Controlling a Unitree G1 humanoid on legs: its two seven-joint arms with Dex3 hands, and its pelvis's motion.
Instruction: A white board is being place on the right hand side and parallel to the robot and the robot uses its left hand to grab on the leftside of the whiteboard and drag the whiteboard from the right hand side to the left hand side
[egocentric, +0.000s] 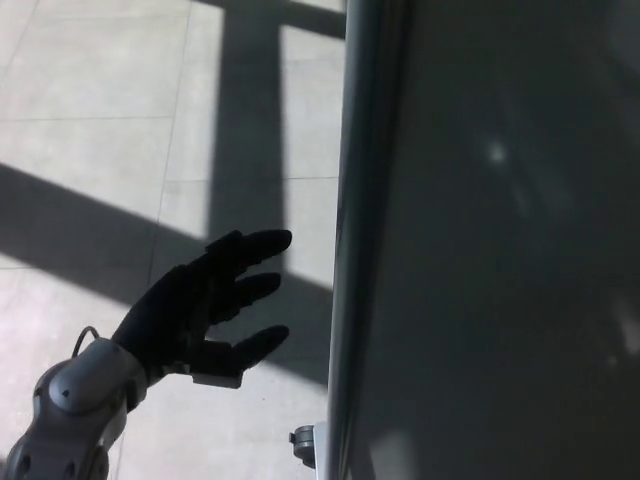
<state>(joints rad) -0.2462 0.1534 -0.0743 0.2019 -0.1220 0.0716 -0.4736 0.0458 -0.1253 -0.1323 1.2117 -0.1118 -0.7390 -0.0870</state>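
Grey metal frame (352, 250) on a big stiff, probably heavy-ish whiteboard (500, 250), so grab there; left hand (205, 300) spread, empty.

Hard sunlight falls on the pale tiled floor (90, 60) in the left half of the frame, making bright, nearly washed-out patches. Broad dark shadow bands cross it: one diagonal from the left edge toward the centre, one vertical near the top centre. Their edges are crisp. The right half is filled by the whiteboard (500, 250), which sits in shade and reads dim grey, with a few faint, soft light spots on its surface. Its metal frame edge shows a thin pale sheen. The left hand (200, 300), at lower left, is almost a black silhouette with little surface detail. Focus is fairly sharp overall.
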